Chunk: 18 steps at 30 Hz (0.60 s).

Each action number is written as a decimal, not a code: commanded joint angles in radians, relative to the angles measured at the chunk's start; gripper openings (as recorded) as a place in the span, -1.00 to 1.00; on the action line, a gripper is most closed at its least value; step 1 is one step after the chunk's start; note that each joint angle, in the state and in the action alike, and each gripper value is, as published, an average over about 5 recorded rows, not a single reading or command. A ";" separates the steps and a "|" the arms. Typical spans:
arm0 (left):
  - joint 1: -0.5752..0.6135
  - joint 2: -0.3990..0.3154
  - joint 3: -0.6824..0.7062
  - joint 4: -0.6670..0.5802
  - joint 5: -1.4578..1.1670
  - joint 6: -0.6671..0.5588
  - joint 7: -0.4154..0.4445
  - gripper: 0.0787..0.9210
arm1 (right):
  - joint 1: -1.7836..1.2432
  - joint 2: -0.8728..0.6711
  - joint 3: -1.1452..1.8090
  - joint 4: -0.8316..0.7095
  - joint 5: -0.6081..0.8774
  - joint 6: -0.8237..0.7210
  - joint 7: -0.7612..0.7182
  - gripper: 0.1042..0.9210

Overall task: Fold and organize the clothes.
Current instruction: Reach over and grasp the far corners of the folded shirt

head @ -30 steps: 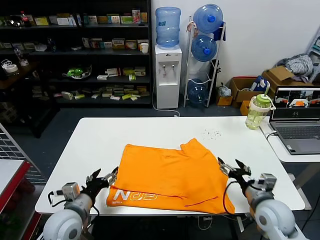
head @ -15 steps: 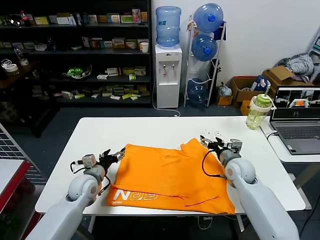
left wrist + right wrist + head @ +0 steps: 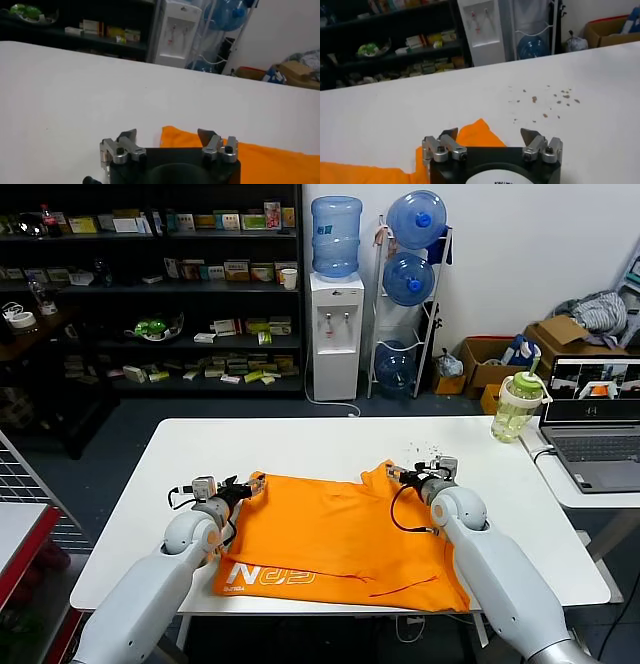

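Note:
The orange T-shirt (image 3: 335, 529) lies flat on the white table (image 3: 300, 442), with white lettering showing on a folded-up strip at its near left edge. My left gripper (image 3: 250, 483) is open at the shirt's far left corner; that corner (image 3: 180, 138) shows between the jaws in the left wrist view. My right gripper (image 3: 398, 475) is open at the shirt's far right corner, which pokes up as an orange point (image 3: 479, 134) between the jaws in the right wrist view.
A green drink bottle (image 3: 514, 408) stands at the table's far right corner. A laptop (image 3: 592, 424) sits on a side table to the right. Small dark crumbs (image 3: 545, 97) lie on the table beyond the right gripper. Shelves and a water dispenser stand behind.
Both arms have reached forward from the table's near edge to the shirt's far corners, the left to the far left corner and the right to the far right corner. The shirt has not moved.

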 commanded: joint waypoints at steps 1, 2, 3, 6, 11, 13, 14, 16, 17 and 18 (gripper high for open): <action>-0.071 -0.021 0.051 0.087 0.041 0.004 0.017 0.77 | 0.038 0.014 -0.024 -0.054 -0.005 -0.026 -0.011 0.76; -0.071 -0.020 0.054 0.087 0.045 0.004 0.017 0.77 | 0.037 0.014 -0.024 -0.054 -0.005 -0.028 -0.010 0.76; -0.072 -0.019 0.057 0.086 0.048 0.005 0.019 0.77 | 0.036 0.014 -0.024 -0.054 -0.004 -0.030 -0.010 0.76; -0.071 -0.014 0.066 0.084 0.056 0.006 0.021 0.77 | 0.030 0.014 -0.026 -0.052 -0.002 -0.039 -0.009 0.76; -0.065 -0.009 0.077 0.078 0.059 0.009 0.018 0.75 | 0.020 0.011 -0.026 -0.045 0.008 -0.051 -0.007 0.69; -0.063 -0.008 0.081 0.074 0.059 0.011 0.016 0.68 | 0.019 0.009 -0.025 -0.044 0.011 -0.052 -0.008 0.57; -0.063 -0.007 0.082 0.072 0.059 0.012 0.016 0.63 | 0.018 0.008 -0.025 -0.043 0.012 -0.052 -0.008 0.50; -0.062 -0.007 0.083 0.069 0.058 0.012 0.015 0.49 | 0.018 0.007 -0.026 -0.041 0.014 -0.054 -0.009 0.35; -0.062 -0.007 0.083 0.068 0.058 0.012 0.014 0.43 | 0.019 0.007 -0.027 -0.040 0.016 -0.054 -0.009 0.29; -0.062 -0.007 0.083 0.067 0.058 0.012 0.014 0.35 | 0.019 0.007 -0.027 -0.039 0.017 -0.055 -0.008 0.23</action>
